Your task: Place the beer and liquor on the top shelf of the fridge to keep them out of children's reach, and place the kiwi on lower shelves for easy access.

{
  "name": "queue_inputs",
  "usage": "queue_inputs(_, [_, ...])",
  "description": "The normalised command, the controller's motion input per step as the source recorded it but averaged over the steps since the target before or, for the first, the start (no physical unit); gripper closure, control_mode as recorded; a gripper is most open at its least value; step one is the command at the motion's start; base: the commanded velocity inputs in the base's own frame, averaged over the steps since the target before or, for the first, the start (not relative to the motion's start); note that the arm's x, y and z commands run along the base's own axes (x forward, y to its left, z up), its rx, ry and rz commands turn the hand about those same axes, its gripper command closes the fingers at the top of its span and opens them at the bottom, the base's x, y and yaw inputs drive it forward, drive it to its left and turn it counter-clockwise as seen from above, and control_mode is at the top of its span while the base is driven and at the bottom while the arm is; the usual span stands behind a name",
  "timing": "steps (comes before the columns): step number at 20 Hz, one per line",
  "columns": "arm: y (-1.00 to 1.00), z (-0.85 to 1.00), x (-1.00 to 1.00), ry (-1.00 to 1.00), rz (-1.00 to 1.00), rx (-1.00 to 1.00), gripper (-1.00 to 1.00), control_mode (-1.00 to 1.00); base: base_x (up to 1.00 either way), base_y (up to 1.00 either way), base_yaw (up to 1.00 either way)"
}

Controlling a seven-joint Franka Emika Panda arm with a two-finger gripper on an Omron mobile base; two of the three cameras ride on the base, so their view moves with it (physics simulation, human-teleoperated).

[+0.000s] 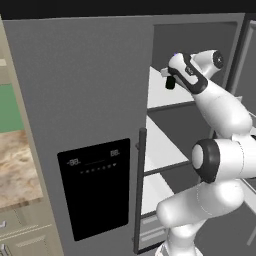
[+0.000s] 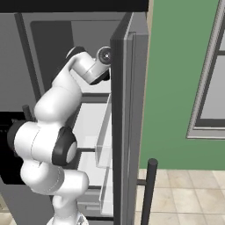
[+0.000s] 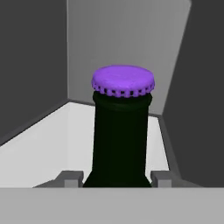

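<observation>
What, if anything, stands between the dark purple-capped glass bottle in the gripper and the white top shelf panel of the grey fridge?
Nothing visible does. The gripper is shut on the dark purple-capped bottle, inside the grey fridge. The white top shelf around it shows bare, with only grey walls behind.

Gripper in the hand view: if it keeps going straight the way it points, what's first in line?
The gripper is shut on the beer, so the bottle travels with it. Beyond that, probably the fridge's grey back wall above the top shelf; depth is hard to judge.

Tool (image 3: 117,178) clamped, arm raised forward
</observation>
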Motion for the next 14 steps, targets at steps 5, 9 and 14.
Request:
queue_inputs(5, [0.0, -0.07, 0.42, -0.02, 0.0, 0.0, 1.0, -1.0, 0.0, 0.0, 0.0])
queue_inputs(9, [0.0, -0.05, 0.4, 0.0, 0.0, 0.0, -1.0, -1.0, 0.0, 0.0, 0.0])
queue_inputs(14, [0.0, -0.01, 0.31, 0.0, 0.0, 0.0, -1.0, -1.0, 0.0, 0.0, 0.0])
